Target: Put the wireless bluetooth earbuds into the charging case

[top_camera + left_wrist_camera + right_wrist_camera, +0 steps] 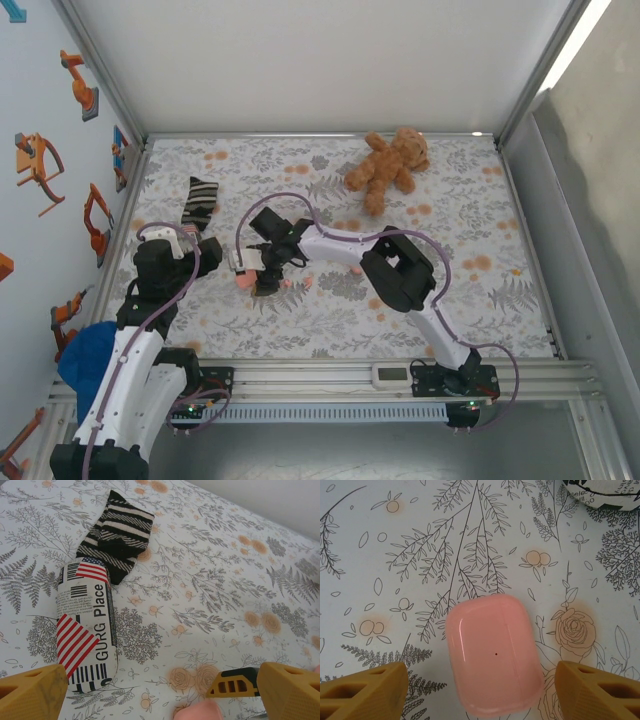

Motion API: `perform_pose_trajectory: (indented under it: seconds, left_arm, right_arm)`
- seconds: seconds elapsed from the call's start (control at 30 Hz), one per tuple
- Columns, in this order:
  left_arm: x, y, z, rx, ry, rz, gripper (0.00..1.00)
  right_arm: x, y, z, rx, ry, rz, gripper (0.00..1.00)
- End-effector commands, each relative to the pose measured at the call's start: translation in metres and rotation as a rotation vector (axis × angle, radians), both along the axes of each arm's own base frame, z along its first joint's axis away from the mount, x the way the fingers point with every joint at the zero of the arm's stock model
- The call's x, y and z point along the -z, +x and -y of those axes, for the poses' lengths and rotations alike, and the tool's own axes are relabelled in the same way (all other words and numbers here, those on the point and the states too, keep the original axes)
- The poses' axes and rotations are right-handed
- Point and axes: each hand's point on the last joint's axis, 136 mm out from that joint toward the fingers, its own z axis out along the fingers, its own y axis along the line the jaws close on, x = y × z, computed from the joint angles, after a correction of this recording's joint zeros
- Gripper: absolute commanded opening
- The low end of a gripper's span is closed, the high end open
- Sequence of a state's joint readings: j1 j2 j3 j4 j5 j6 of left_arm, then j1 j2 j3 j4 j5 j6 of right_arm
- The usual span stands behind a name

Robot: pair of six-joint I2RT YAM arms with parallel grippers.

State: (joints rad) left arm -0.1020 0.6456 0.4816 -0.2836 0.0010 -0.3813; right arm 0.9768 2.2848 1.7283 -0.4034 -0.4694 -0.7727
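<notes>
Straddling the closed pink charging case (494, 661), my right gripper (480, 687) has its fingers spread, one on each side, neither touching the shell, which lies flat on the floral cloth (385, 595) with its lid shut. Step in hand, as I judge it: securing the case. Next it must be pinched squarely and opened before any earbud goes in. Small pink nubs, likely earbuds (307, 282), lie just beside it in the overhead view. Left gripper (162, 685): spread wide, holding nothing. Legible print: "GURG Place" on the flag-patterned roll (85, 625) touching a striped sock (117, 530).
</notes>
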Motion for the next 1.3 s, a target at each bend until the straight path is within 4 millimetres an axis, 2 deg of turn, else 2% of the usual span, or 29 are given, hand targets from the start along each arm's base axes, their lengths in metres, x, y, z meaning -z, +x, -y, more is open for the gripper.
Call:
perform_pose_trajectory:
  seconds: [0.0,0.4,0.67,0.83,1.03,1.27]
  left_arm:
    - [0.002,0.000,0.001,0.000,-0.018,0.005,0.96]
    - [0.001,0.000,0.001,0.001,-0.018,0.008,0.96]
    - [0.000,0.000,0.001,0.003,-0.021,0.011,0.96]
    - [-0.002,0.001,0.003,0.011,-0.029,0.018,0.96]
    - [-0.007,0.000,0.011,0.038,-0.074,0.036,0.96]
    - [-0.024,-0.004,0.023,0.085,-0.152,0.081,0.96]
  right_arm:
    - [0.004,0.000,-0.003,-0.011,-0.025,0.004,0.74]
    - [0.021,0.005,-0.008,-0.007,-0.071,0.013,0.66]
    - [0.026,0.007,-0.001,0.000,-0.102,0.050,0.52]
    - [0.009,0.010,-0.002,0.028,-0.047,0.082,0.42]
    - [-0.020,0.009,0.000,0.068,0.041,0.108,0.40]
    - [-0.059,0.010,0.017,0.159,0.142,0.160,0.40]
